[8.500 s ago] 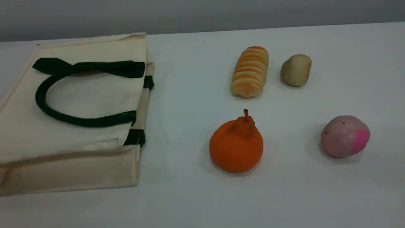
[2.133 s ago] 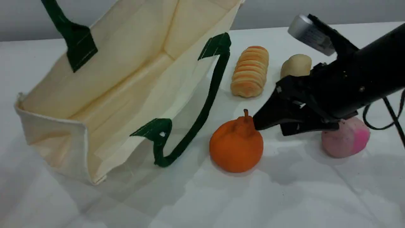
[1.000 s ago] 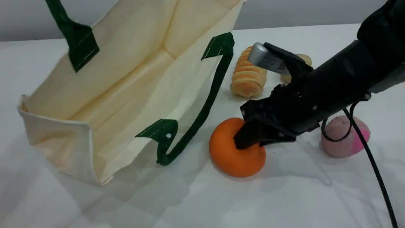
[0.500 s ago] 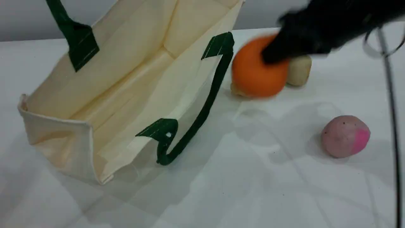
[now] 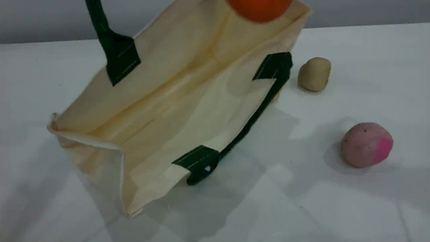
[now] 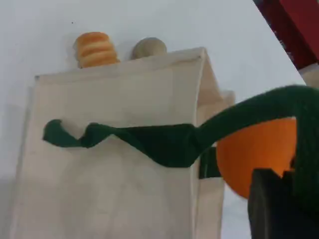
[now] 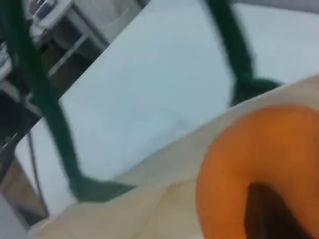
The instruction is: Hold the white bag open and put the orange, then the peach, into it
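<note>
Clamped by the right gripper (image 7: 266,214), dark fingertip pressed into its skin: the orange (image 5: 258,8), clear of the table (image 5: 336,201) and cut off by the top edge of the scene view. Hangs at the far, right-hand end of the white bag (image 5: 174,111), about level with the end wall's rim. Cannot tell from these views whether it is past that rim and over the opening.

Pinched tight on the upper handle (image 6: 249,112) of dark green rope: the left gripper (image 6: 284,204), drawing that handle up and so holding the rear panel away from the front one. Mouth gaping towards the camera, tilted, long axis running from near left to far right in the scene view. Lower handle (image 5: 250,120) slack down the front panel onto the table.

Judged step: carrying the orange to the bag, with the drop not yet made. Turns on one relation: opening down and to the left of the held fruit, along the bag's long axis. Calls for a short travel that way, towards the middle of the mouth, then a descent between the two panels before letting go. Released at the end wall, likely to glance off the rim and roll out towards the potato (image 5: 314,74).

Lying on the table well to the right of the bag, untouched: the peach (image 5: 366,144), magenta patch to the right. Nearer the right arm's side, with the left arm taken up by the handle. Bread loaf (image 6: 94,49) just behind the bag's far end beside the potato, seen in the left wrist view only.
</note>
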